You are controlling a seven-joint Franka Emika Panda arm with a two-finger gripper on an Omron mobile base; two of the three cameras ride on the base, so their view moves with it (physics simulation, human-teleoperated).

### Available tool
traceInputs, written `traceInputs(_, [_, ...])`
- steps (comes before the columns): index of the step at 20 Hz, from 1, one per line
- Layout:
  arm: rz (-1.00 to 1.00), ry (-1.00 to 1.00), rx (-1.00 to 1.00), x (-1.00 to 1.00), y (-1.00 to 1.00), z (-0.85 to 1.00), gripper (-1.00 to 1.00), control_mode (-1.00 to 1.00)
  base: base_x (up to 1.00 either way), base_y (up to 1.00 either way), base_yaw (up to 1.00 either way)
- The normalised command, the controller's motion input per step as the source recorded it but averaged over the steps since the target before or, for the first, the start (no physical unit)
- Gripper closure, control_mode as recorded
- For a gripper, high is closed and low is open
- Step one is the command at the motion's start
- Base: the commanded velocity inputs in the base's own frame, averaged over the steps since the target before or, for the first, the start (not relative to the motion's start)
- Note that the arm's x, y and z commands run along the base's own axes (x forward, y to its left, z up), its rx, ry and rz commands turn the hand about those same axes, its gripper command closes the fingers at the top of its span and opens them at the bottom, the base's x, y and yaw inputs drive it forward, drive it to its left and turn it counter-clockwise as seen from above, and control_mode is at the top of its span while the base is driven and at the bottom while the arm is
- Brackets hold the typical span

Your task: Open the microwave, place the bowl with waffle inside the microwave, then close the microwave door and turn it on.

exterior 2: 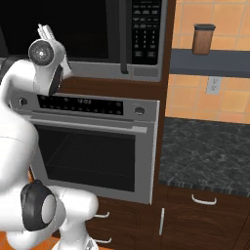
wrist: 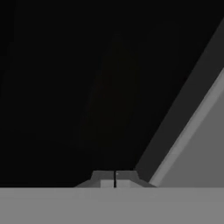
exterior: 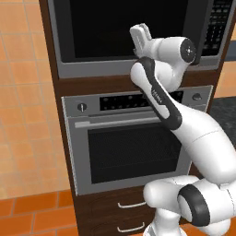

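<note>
The tool (wrist: 115, 178) is hovering before the microwave door (exterior: 124, 27), tips pressed together, gripping nothing. The handle (exterior 2: 124, 39) is standing to its right; spreading the tips precedes hooking it.

A dark speckled counter (exterior 2: 205, 151) is seen at about four o'clock in the right base view, with nothing made out on it. Above it, at one o'clock, a brown canister (exterior 2: 203, 39) is carried upright on a grey shelf (exterior 2: 210, 62).
</note>
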Motion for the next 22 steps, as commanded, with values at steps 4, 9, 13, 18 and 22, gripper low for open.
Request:
traceInputs(4, [0.00,0.13,0.06,0.55,-0.10,-0.04,1.00,-1.00,0.00,0.00,0.00])
traceInputs(9, [0.00,-0.16,0.21,-0.45,-0.84,-0.06,1.00,-1.00,0.00,0.00,0.00])
traceInputs(13, [0.00,-0.06,0.18,-1.00,-1.00,0.07,1.00,-1.00,0.00,0.00,0.00])
traceInputs(18, [0.00,0.07,0.12,-0.58,-0.94,0.00,1.00,-1.00,0.00,0.00,0.00])
traceInputs(22, [0.00,0.01,0.15,-0.09,-0.88,-0.01,1.00,-1.00,0.00,0.00,0.00])
